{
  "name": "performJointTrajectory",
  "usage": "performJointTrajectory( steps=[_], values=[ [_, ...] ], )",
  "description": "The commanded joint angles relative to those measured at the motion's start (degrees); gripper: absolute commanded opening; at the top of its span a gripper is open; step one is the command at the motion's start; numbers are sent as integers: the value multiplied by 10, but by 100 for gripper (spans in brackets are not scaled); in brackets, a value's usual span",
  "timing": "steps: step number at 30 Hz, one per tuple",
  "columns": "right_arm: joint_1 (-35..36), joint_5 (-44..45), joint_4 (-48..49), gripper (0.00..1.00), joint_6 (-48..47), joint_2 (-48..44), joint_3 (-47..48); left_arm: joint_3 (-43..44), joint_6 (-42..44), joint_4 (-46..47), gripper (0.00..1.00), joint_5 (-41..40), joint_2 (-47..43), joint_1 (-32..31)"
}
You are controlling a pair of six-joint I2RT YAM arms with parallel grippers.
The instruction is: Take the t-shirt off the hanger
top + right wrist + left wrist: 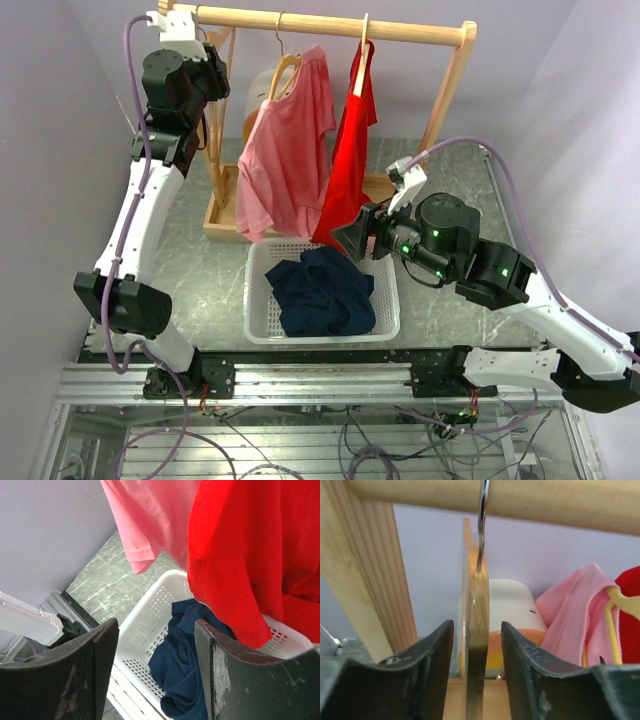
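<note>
A bare wooden hanger (475, 630) hangs by its metal hook (482, 525) from the rack's rail (330, 24). My left gripper (476, 625) is open around it, with a small gap on each side of the wood. A pink t-shirt (285, 160) and a red t-shirt (345, 170) hang on their own hangers further right along the rail. A navy t-shirt (320, 290) lies crumpled in the white basket (258, 300). My right gripper (156, 625) is open and empty above the basket, beside the red t-shirt's (250, 555) lower hem.
The rack's wooden left upright (365, 580) stands close to my left fingers. A white, orange and yellow container (512, 625) sits behind the rack. Purple walls close in on both sides of the grey marbled table (200, 270).
</note>
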Motion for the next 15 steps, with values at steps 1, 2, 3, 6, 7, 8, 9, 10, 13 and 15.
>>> performJointTrajectory(
  steps=[1, 2, 3, 6, 7, 8, 9, 10, 13, 15],
  values=[
    [1, 13, -2, 62, -8, 7, 34, -41, -3, 32, 62, -5, -52, 1],
    [1, 14, -5, 62, -13, 12, 43, -52, -4, 33, 67, -8, -66, 1],
    [0, 14, -9, 62, -20, 19, 51, -60, -4, 31, 71, -11, -79, 1],
    [1, 19, -16, 62, -35, 35, 69, -70, -1, 20, 75, -21, -110, 1],
    [1, 22, -17, 62, -40, 38, 72, -71, -1, 16, 75, -23, -121, 1],
    [1, 26, -16, 62, -43, 41, 74, -73, -1, 14, 75, -25, -132, 1],
    [1, 30, -15, 62, -46, 42, 75, -72, -2, 11, 74, -23, -142, 1],
    [1, 35, -13, 62, -47, 43, 74, -70, -4, 9, 74, -20, -153, 1],
    [1, 48, -5, 62, -44, 41, 70, -58, -17, 7, 74, 7, -184, 1],
    [1, 52, 2, 62, -42, 37, 62, -52, -33, 13, 73, 32, -197, 1]
  ],
)
